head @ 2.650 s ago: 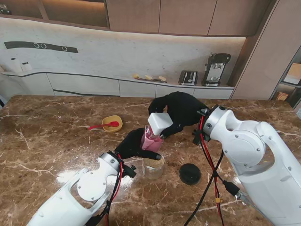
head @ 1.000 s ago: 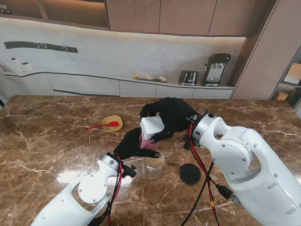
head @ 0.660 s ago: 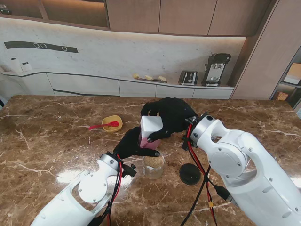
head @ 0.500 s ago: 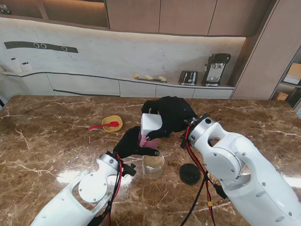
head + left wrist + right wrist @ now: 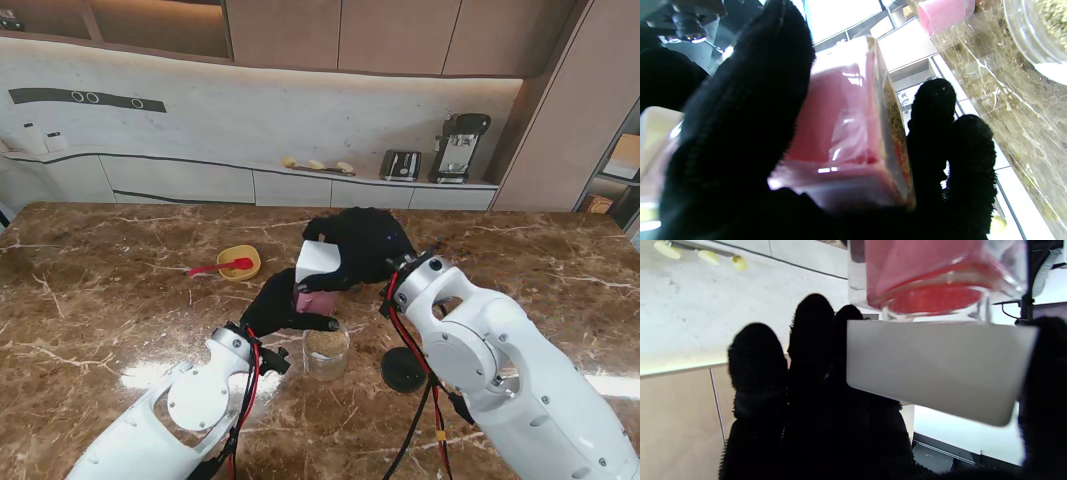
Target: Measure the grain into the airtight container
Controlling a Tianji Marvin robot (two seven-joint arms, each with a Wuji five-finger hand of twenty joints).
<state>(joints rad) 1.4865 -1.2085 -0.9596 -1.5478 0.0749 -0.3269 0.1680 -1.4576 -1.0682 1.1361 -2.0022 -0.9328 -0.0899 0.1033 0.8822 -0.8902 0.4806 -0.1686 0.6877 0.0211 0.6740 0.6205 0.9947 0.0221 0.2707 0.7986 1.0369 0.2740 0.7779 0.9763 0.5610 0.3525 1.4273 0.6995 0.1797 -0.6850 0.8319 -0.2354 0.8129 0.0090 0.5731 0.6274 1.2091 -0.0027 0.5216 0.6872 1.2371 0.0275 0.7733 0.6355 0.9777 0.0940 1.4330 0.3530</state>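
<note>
1. Our left robot hand (image 5: 283,308) is wrapped around the pink-tinted clear grain dispenser (image 5: 316,296), fingers and thumb pressed on opposite sides of its body, as our left wrist view shows (image 5: 846,133).
2. Our right robot hand (image 5: 362,245) is clamped on the dispenser's white cap (image 5: 318,263); in the right wrist view the cap (image 5: 937,370) sits between the thumb and the other fingers (image 5: 813,340).
3. The dispenser is lifted clear of the surface (image 5: 120,300), directly above and a little farther from us than the clear jar (image 5: 326,350).
4. Its long axis is tilted: the white capped end points up and away from us, and the lower end angles down toward the jar's open mouth.
5. The jar stands upright on the surface, with a layer of tan grain in its bottom.
6. A round black lid (image 5: 403,369) lies flat on the surface just to the right of the jar, not touching it.
7. A yellow bowl (image 5: 239,262) with a red spoon (image 5: 214,268) in it sits well to the left, farther from us.
8. In the left wrist view we see grain lying along one inner side of the dispenser.
</note>
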